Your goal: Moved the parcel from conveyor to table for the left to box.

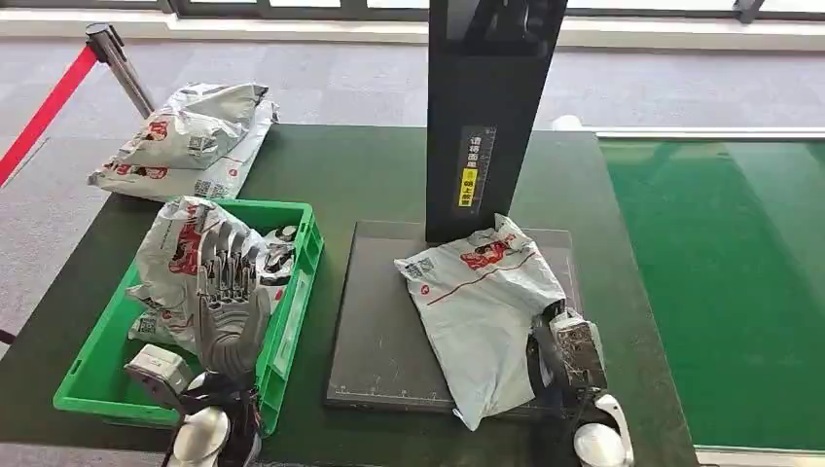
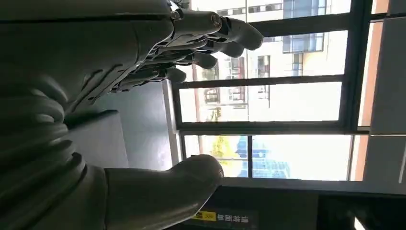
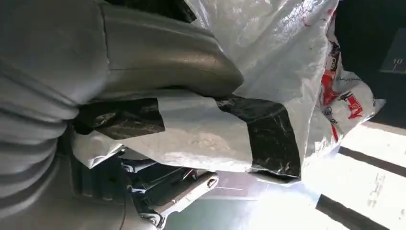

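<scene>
A grey plastic parcel (image 1: 482,306) with red print lies on the dark scale plate (image 1: 375,341) in front of the black scanner post. My right hand (image 1: 569,350) grips its near right edge; in the right wrist view the thumb (image 3: 163,57) presses the parcel's flap (image 3: 210,129) against the fingers below. My left hand (image 1: 232,292) is raised above the green box (image 1: 97,375), fingers straight and apart, holding nothing. The left wrist view has the left hand's fingers (image 2: 210,33) spread against the windows.
The green box holds several grey parcels (image 1: 175,253). More parcels (image 1: 190,141) are piled at the table's far left corner. A black scanner post (image 1: 486,107) stands behind the plate. The green conveyor (image 1: 730,272) runs along the right. A red barrier rope (image 1: 49,107) hangs far left.
</scene>
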Action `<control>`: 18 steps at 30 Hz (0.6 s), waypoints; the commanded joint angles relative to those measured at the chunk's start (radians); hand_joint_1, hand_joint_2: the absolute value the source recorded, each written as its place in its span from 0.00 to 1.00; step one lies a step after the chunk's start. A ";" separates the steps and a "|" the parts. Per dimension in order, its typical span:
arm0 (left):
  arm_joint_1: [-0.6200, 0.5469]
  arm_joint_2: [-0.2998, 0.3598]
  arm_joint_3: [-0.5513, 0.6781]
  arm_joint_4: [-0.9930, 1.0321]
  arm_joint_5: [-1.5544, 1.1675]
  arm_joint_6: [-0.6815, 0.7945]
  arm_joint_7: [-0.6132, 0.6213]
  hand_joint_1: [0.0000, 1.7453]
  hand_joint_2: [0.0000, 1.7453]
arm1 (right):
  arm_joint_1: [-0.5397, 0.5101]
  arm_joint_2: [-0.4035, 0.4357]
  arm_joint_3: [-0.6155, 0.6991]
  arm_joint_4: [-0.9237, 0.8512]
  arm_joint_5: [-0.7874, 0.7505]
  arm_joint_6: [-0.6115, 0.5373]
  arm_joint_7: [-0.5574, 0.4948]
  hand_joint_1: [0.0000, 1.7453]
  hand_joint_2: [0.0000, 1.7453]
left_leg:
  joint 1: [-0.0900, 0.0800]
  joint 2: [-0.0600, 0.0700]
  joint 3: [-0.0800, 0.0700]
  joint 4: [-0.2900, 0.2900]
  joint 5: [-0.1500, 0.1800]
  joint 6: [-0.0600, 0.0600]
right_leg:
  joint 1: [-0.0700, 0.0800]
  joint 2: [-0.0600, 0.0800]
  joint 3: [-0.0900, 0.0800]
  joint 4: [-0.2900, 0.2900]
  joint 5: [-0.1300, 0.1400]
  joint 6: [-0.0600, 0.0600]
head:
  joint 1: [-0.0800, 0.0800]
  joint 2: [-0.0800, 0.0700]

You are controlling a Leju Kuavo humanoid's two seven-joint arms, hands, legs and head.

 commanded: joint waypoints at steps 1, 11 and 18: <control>-0.029 0.023 -0.051 0.027 -0.007 0.011 0.052 0.00 1.00 | -0.003 -0.030 0.088 0.013 0.173 0.018 0.175 0.00 0.00 | 0.000 0.001 0.000 0.000 0.001 0.000 | 0.000 -0.001 0.000 -0.001 0.001 0.000 | 0.000 0.000; 0.012 0.018 -0.063 -0.079 -0.097 0.104 0.074 0.00 0.00 | 0.046 -0.024 0.192 -0.267 0.362 -0.080 0.010 0.00 0.00 | -0.001 0.002 -0.001 0.000 0.000 0.000 | 0.000 0.000 -0.002 0.001 0.000 0.000 | 0.000 0.000; -0.051 -0.005 -0.080 -0.049 -0.128 0.135 0.117 0.00 0.00 | 0.115 -0.068 0.287 -0.509 0.537 -0.288 -0.076 0.00 0.00 | 0.000 -0.001 -0.001 0.001 0.000 0.000 | 0.001 -0.004 0.000 0.000 0.000 -0.001 | 0.000 0.000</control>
